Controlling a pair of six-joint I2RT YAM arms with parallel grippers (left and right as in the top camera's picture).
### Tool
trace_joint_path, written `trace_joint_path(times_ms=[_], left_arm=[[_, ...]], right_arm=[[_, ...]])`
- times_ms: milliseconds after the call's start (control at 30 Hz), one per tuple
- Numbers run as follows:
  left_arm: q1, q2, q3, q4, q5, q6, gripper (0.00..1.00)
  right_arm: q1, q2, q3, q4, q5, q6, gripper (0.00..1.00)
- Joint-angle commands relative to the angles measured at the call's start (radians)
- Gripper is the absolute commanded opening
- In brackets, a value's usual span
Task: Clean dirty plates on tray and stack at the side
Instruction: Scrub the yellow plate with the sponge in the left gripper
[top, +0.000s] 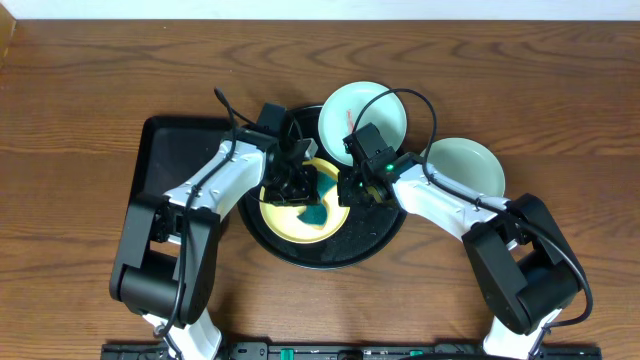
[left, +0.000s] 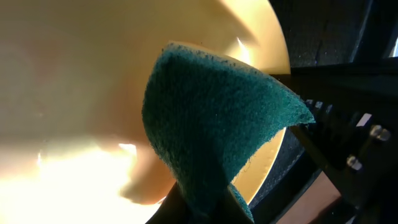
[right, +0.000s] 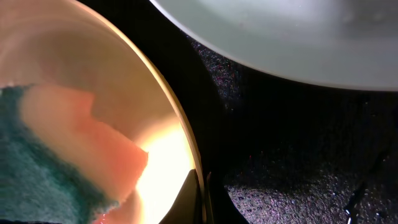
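Note:
The pale yellow plate (top: 292, 222) lies on the round black tray (top: 372, 242). My left gripper (top: 300, 190) is shut on a green sponge (left: 217, 124) and presses it onto the yellow plate (left: 74, 81). My right gripper (top: 352, 190) is shut on the yellow plate's right rim (right: 186, 149). One mint-blue plate (top: 362, 112) rests on the tray's far rim and shows in the right wrist view (right: 292, 37). The other mint-blue plate (top: 465, 165) lies on the table to the right of the tray.
A rectangular black tray (top: 170, 160) lies at the left, partly under my left arm. The wooden table (top: 80, 100) extends all around. Cables loop above the right gripper.

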Motion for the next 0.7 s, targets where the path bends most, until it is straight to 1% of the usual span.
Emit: trace_joint_path(times_ms=[0, 133, 233, 433, 567, 667], left_arm=[[0.002, 0.013, -0.014, 0.016, 0.001, 0.012, 0.08], [0.000, 0.013, -0.016, 0.020, -0.018, 0.008, 0.07], [-0.013, 0.013, -0.029, 0.018, -0.178, -0.049, 0.07], [-0.033, 0.013, -0.033, 0.022, -0.210, -0.051, 0.08], [-0.043, 0.013, -0.034, 0.023, -0.307, -0.051, 0.07], [-0.043, 0.013, -0.034, 0.028, -0.415, -0.051, 0.07]], right_arm=[[-0.009, 0.008, 0.012, -0.008, 0.018, -0.010, 0.01], [-0.009, 0.008, 0.012, -0.008, 0.018, -0.010, 0.01], [-0.009, 0.008, 0.012, -0.008, 0.018, -0.010, 0.01], [-0.009, 0.008, 0.012, -0.008, 0.018, -0.010, 0.01], [-0.009, 0.008, 0.012, -0.008, 0.018, -0.010, 0.01], [-0.009, 0.008, 0.012, -0.008, 0.018, -0.010, 0.01]])
